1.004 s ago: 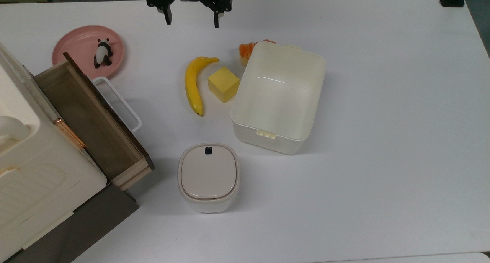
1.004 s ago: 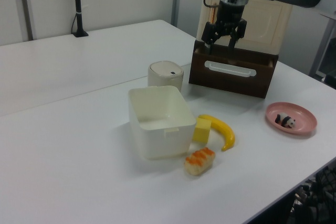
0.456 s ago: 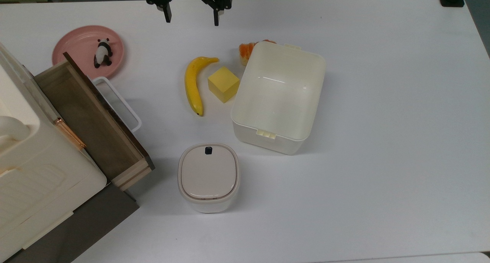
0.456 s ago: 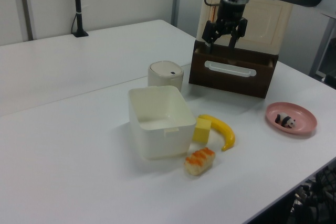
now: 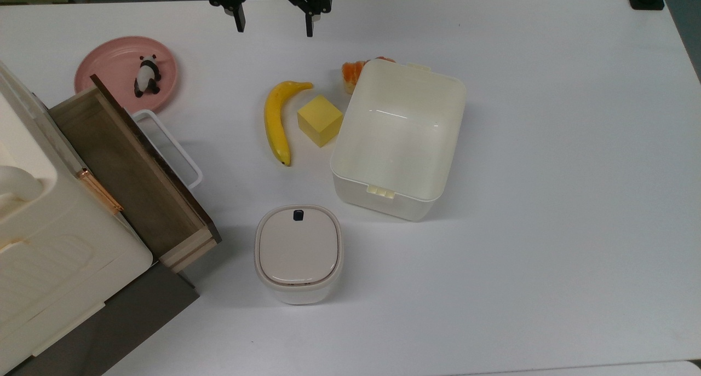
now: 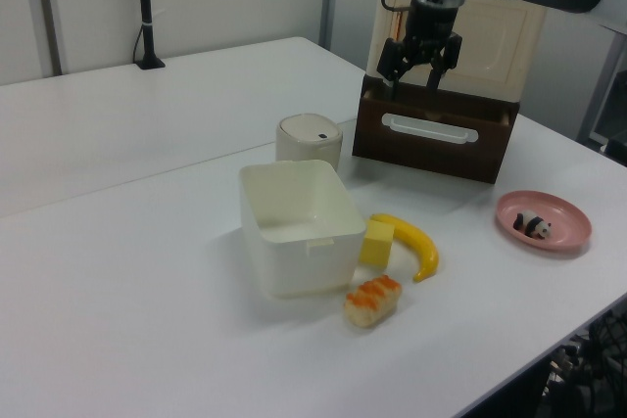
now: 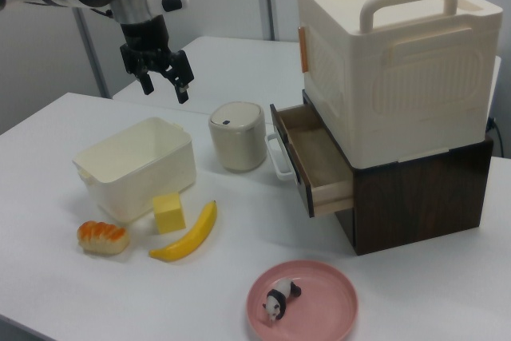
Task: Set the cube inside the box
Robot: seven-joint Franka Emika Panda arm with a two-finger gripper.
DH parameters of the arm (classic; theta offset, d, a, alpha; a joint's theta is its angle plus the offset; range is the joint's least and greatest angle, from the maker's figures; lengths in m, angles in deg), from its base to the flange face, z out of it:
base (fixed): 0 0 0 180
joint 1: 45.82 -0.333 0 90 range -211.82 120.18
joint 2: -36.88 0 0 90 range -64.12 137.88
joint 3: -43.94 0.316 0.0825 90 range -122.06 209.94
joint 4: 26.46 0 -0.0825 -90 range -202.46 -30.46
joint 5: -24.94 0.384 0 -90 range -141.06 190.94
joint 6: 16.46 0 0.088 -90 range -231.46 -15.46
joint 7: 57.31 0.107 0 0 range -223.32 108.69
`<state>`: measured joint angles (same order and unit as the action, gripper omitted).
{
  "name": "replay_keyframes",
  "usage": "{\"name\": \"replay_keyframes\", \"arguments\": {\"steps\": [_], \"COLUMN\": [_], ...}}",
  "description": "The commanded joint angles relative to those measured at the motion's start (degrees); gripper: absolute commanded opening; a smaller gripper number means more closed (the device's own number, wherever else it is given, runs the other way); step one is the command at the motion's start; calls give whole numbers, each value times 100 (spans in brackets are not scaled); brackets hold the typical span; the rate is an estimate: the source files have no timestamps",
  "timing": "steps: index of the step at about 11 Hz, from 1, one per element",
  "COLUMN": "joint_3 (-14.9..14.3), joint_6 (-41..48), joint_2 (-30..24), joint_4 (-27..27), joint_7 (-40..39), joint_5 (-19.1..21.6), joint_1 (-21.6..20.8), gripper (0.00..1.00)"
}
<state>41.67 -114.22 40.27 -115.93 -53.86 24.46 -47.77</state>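
The pale-yellow cube (image 5: 320, 120) (image 6: 377, 241) (image 7: 168, 212) rests on the white table, between a banana and the cream-white box (image 5: 398, 138) (image 6: 299, 225) (image 7: 137, 166), close against the box's side. The box stands upright with nothing inside. My gripper (image 5: 274, 27) (image 6: 415, 70) (image 7: 165, 82) hangs open and holds nothing, high above the table. In the top view it is at the upper edge, well away from the cube.
A banana (image 5: 275, 121) lies beside the cube and an orange bread-like piece (image 5: 352, 74) sits by the box's corner. A lidded bin (image 5: 298, 253), a pulled-out wooden drawer (image 5: 128, 171) under a cream case, and a pink plate (image 5: 111, 65) with a panda figure stand around.
The gripper has stayed practically in place; nothing on the table has moved.
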Motion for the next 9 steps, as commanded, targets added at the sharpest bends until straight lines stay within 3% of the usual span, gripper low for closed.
{"name": "replay_keyframes", "arguments": {"steps": [1,7,9], "joint_3": [-142,-133,-116], "joint_6": [-33,-24,-24], "joint_2": [-190,-190,-190], "joint_4": [-194,-202,-229], "joint_7": [-47,-20,-604], "joint_5": [127,110,39], "joint_1": [-121,-130,-130], "gripper": [100,100,100]}}
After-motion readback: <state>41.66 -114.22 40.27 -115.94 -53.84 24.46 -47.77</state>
